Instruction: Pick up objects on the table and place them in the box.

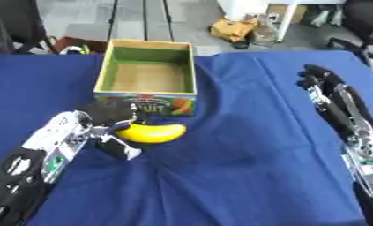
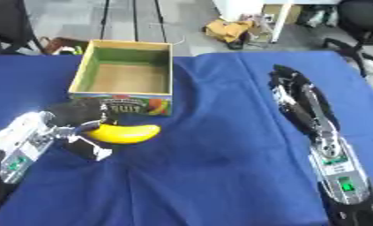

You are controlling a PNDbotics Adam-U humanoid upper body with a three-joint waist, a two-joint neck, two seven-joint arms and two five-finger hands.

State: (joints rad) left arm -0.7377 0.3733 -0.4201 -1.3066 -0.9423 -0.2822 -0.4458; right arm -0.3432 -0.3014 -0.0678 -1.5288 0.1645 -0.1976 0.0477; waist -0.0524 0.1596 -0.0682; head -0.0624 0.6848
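Observation:
A yellow banana (image 1: 154,133) lies on the blue cloth just in front of the box (image 1: 106,68), a wooden one with a green inside and a fruit picture on its front wall. Nothing shows inside the box. My left hand (image 1: 106,115) has its fingers curled over the banana's left end and its thumb reaching out below it. My right hand (image 2: 293,95) is held out flat over the right side of the table, fingers straight and pointing away, holding nothing.
A blue cloth (image 1: 243,145) covers the table and is wrinkled near the front. Beyond the far edge are a grey floor, a brown bag (image 1: 230,29) and chair legs.

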